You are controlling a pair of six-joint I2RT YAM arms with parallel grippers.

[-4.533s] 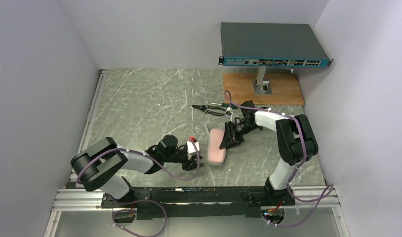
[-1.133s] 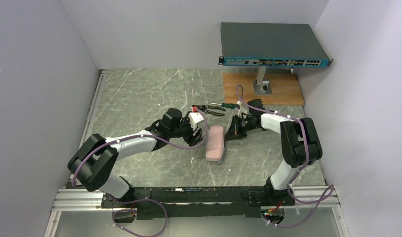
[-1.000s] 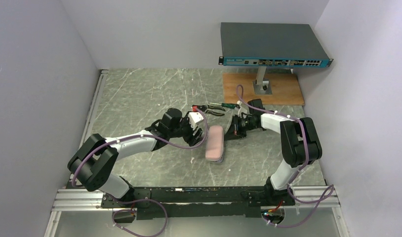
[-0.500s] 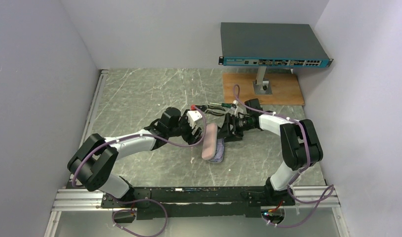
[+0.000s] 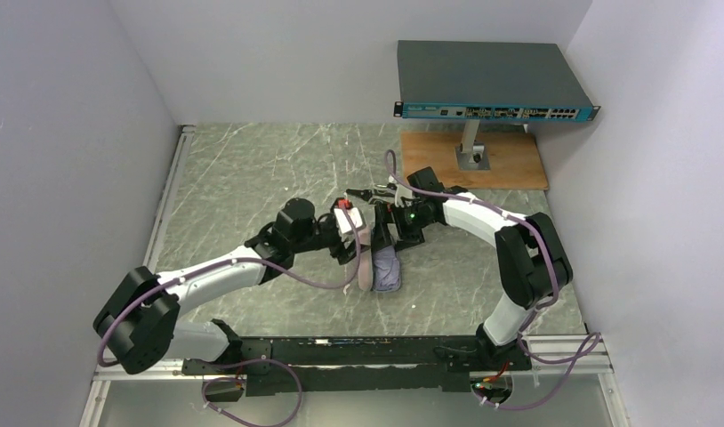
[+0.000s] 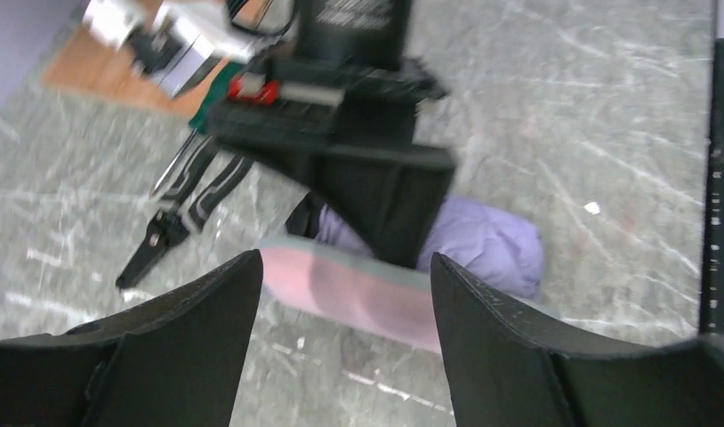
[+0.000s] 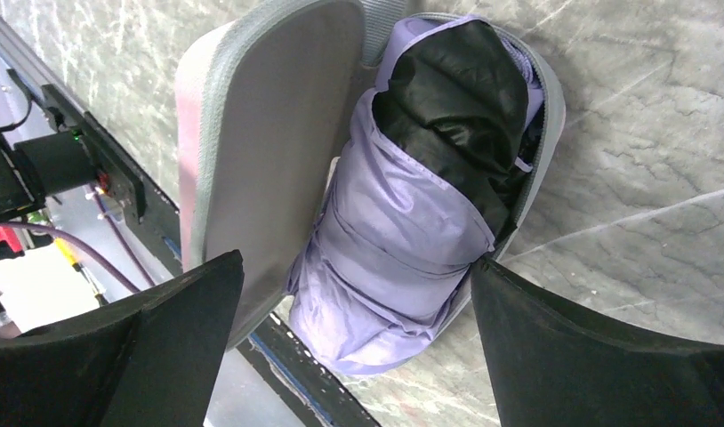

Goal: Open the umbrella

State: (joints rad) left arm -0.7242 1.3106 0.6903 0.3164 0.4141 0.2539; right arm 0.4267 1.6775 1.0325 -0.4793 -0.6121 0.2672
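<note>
Moved: lid [image 7: 269,133] swung upright, umbrella [image 7: 403,231] uncovered.
My right gripper [image 7: 357,262]: wide, over umbrella.
My left gripper [image 6: 345,262]: spread, facing lid.

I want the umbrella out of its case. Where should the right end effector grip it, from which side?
Probably the umbrella across its lilac middle, from straight above: it lies lengthwise in the open case, whose raised lid blocks one side; the right end effector hangs there.

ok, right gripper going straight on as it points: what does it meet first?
Probably the folded umbrella lying in the open case; the right gripper, jaws open, points right at it. Gap unclear.
</note>
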